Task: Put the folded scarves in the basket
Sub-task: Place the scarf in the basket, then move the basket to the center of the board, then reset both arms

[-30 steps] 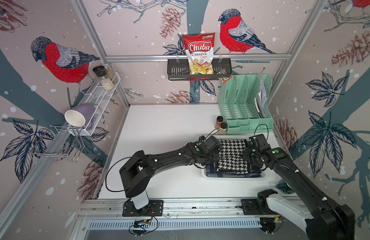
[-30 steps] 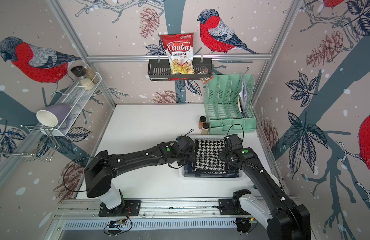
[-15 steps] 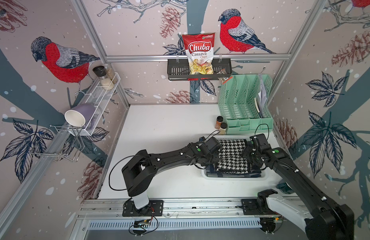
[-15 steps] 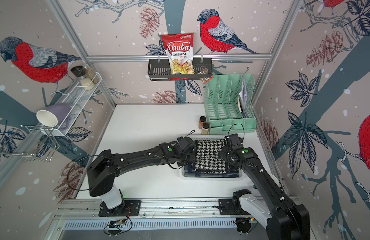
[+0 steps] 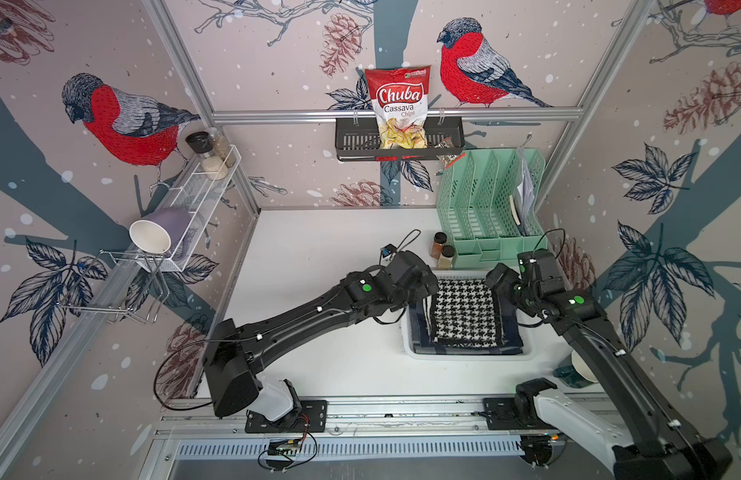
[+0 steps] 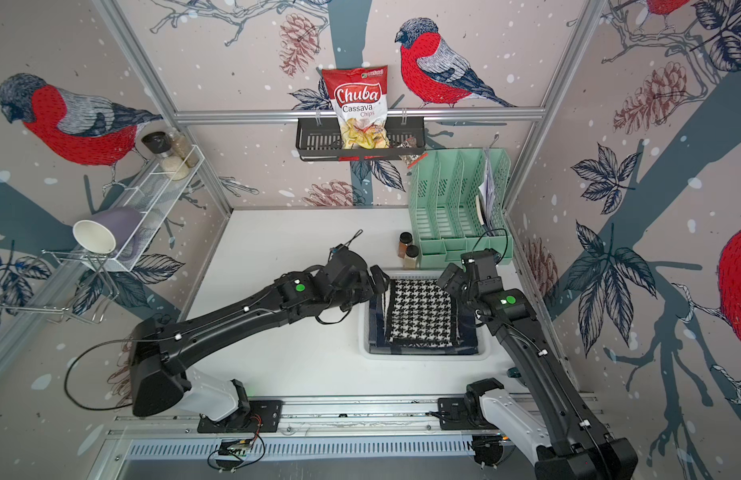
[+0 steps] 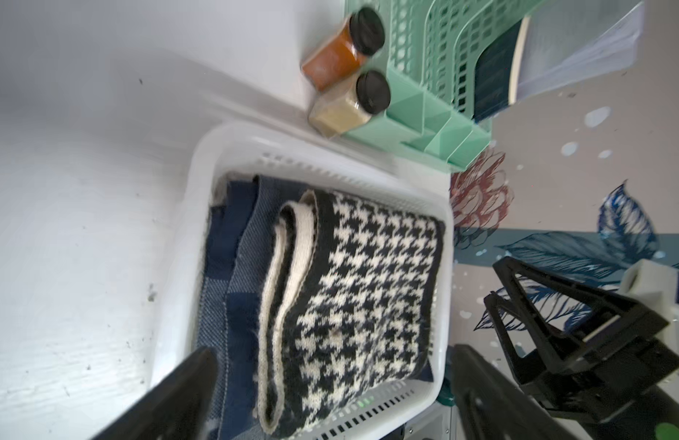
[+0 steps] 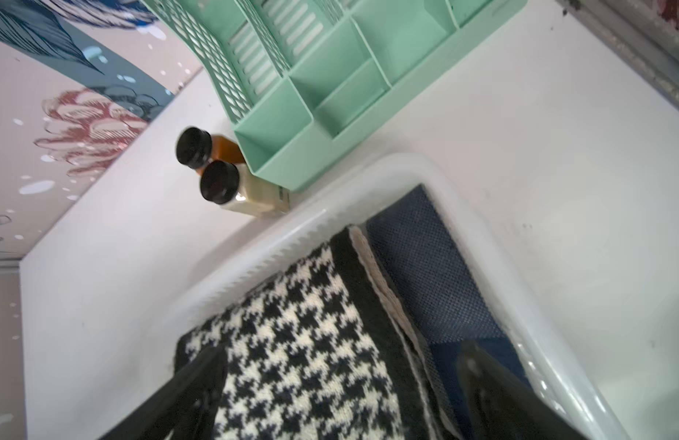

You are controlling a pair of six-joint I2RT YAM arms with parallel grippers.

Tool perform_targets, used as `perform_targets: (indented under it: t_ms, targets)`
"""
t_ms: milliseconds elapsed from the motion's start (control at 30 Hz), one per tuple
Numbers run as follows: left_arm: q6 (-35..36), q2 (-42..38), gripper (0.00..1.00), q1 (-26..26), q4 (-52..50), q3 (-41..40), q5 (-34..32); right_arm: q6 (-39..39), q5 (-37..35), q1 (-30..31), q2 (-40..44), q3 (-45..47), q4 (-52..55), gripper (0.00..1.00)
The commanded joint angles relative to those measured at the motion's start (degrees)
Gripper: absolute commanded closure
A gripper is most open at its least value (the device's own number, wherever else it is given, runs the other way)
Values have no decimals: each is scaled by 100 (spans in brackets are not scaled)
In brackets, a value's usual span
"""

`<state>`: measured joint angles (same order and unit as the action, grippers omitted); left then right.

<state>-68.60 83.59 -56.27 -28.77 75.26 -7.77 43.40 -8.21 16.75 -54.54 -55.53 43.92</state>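
The folded scarf (image 5: 464, 311) (image 6: 421, 311), black-and-white houndstooth, lies flat in the white basket (image 5: 468, 357) (image 6: 423, 356) on top of a blue cloth (image 5: 418, 320). My left gripper (image 5: 427, 286) (image 6: 379, 284) hovers over the basket's left side, open. In the left wrist view its gripper (image 7: 332, 352) straddles the scarf (image 7: 361, 289) without touching it. My right gripper (image 5: 499, 280) (image 6: 450, 278) is over the basket's far right corner. It is open (image 8: 343, 352) above the scarf (image 8: 300, 343), with nothing held.
Two spice jars (image 5: 443, 249) and a mint-green file organiser (image 5: 489, 208) stand just behind the basket. A black shelf (image 5: 400, 145) with a chips bag hangs on the back wall. A white wire shelf (image 5: 194, 199) with a mug (image 5: 152, 235) is on the left wall.
Both grippers have opened wide and drawn slightly back from the scarf's sides. The scarf stays lying in the basket.
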Motion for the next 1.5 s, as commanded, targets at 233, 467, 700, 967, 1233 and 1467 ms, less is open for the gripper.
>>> perform_targets:
  t_ms: [233,467,700,967,1233,1467]
  targets:
    - [1575,-835,1,1293,-1104,185,-932,-705,-1023,-595,-684,-988,-945,0]
    - [1682,-1698,2,2371,-1027,-835,-490,-264,152,-2369,-1136,-267,-727,0]
    - [1671,-2085,2,2874,-894,-1648,27,108,1636,-2776,-980,1147,-1490,4]
    - [1612,-2114,2,2907,-709,-1778,149,480,2213,-2075,-932,1572,-1857,13]
    - [1571,-2127,2,2933,-673,-1951,131,1505,1706,-305,-945,1647,-2188,15]
    - [1665,-2219,2,3050,-825,-1907,41,1485,1420,-32,-1168,1400,-2156,3]
